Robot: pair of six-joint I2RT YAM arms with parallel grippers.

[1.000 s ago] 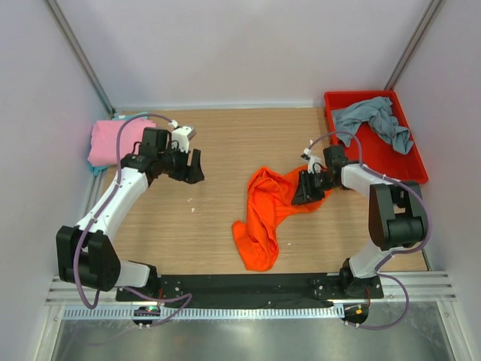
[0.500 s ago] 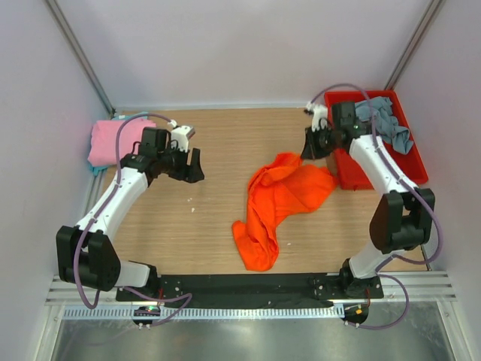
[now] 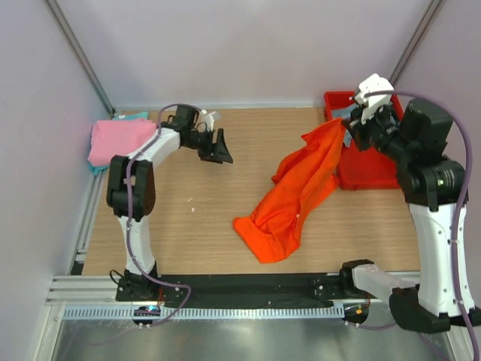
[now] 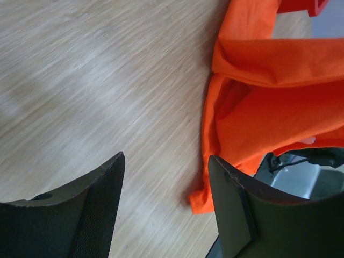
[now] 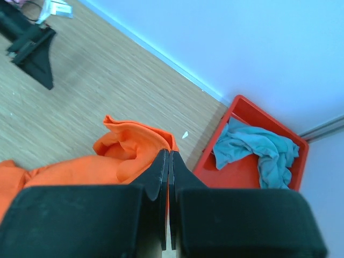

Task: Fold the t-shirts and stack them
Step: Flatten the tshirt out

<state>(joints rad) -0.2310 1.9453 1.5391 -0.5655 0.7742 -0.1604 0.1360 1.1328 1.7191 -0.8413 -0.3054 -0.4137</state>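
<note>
The bright orange t-shirt hangs stretched from my right gripper down to the table, its lower end bunched near the front. The right gripper is shut on the orange shirt's upper edge, held above the table beside the bin. My left gripper is open and empty over bare wood at the back centre, left of the shirt; in its wrist view the gripper faces the orange cloth. A folded pink t-shirt lies at the far left with a teal edge under it. A grey-blue t-shirt lies crumpled in the bin.
The red plastic bin stands at the back right, largely hidden by my right arm in the top view; its rim shows in the right wrist view. Walls close the table on three sides.
My right gripper has risen and moved right toward the bin, pulling the orange shirt up and stretching it. My left arm has swung from the left side to the back centre.
</note>
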